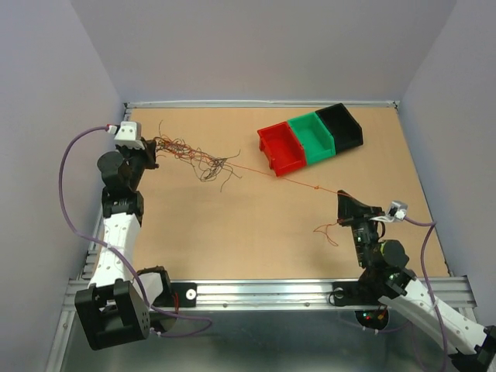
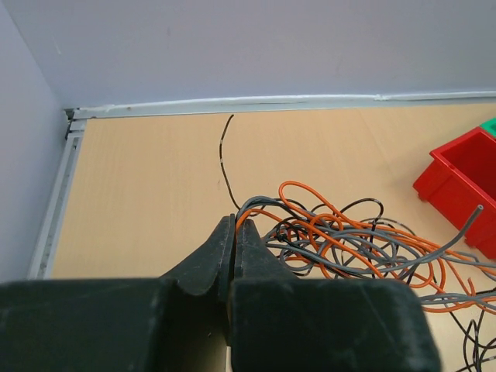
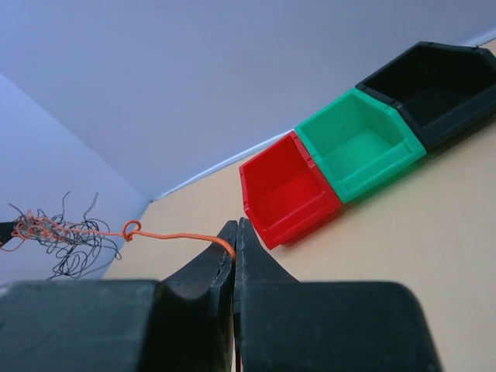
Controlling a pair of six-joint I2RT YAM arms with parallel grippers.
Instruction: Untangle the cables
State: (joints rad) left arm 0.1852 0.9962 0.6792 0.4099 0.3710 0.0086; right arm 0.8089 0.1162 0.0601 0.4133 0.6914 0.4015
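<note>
The cables [image 1: 198,161] are being pinched at the far-left of the worktop [image 1: 232,240] by the left end effector [image 2: 235,225], & one orange cable [image 1: 287,180] is being held straight btwn them & the right end effector [image 3: 235,230], squeezed shut on its end.

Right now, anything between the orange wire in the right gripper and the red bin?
Nothing visible does. The right gripper is shut on the orange wire, which runs taut close past the near corner of the red bin, with only bare table between. Its other end sits in the tangle clamped by the left gripper.
</note>
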